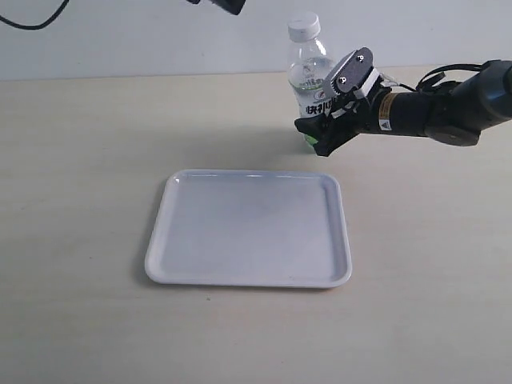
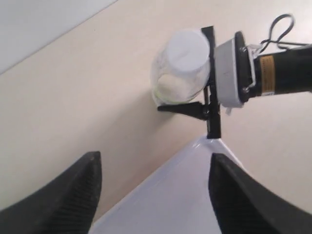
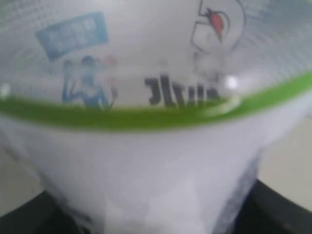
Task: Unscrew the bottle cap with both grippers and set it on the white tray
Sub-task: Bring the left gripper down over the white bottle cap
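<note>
The clear bottle [image 1: 307, 80] stands upright on the table just behind the white tray [image 1: 248, 232], with its white bottle cap [image 1: 304, 27] on the neck. My right gripper [image 1: 324, 108], the one with the grey screwed plate, is shut on the bottle's lower body; the label [image 3: 156, 92] fills the right wrist view. My left gripper [image 2: 155, 190] hangs open and empty high above the tray corner [image 2: 195, 195], and only a bit of that arm [image 1: 224, 5] shows in the exterior view. From there the cap [image 2: 187, 49] shows from above.
A pale wooden table [image 1: 80, 160] lies around the tray. A white wall [image 1: 120, 40] runs along its far edge. The right arm [image 1: 448, 104] reaches in from the right side, with cables behind it.
</note>
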Available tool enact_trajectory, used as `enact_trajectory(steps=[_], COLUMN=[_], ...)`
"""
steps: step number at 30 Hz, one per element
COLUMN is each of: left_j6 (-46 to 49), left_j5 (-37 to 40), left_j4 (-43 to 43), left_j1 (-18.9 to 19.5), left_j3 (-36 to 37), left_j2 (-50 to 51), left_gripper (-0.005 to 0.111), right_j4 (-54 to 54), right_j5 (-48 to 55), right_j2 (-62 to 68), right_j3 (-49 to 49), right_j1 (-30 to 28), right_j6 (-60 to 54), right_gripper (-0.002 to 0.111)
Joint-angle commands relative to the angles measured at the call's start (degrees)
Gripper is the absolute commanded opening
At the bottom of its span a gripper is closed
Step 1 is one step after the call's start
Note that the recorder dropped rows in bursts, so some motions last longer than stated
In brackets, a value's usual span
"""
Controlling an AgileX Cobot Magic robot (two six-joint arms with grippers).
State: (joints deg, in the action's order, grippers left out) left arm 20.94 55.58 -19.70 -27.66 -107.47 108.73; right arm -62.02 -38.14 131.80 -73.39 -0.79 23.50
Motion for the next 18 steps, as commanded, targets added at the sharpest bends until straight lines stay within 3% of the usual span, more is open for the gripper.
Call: enact_trajectory(steps=[1,9,18], left_j6=[-0.4,-2.1,-4.7], left_j5=[2.8,4.4,0.5], left_j4=[-3.1,-3.7,9.3], left_j1=[-0.3,-1.2,-9.2], left_j3=[-4.8,-12.5,-19.0], left_j2=[3.7,10.4,14.1], left_gripper=[0.062,0.062,0.062], right_j4=[-2.7,-2.7,-3.2], right_j5=[2.1,1.2,1.3], right_j2=[0.3,0.3,0.3], right_j3=[0.4,0.4,0.4], right_j1=[0.1,0.1,0.1], right_j6=[-2.2,-2.8,-4.0], right_gripper=[0.000,0.000,0.000])
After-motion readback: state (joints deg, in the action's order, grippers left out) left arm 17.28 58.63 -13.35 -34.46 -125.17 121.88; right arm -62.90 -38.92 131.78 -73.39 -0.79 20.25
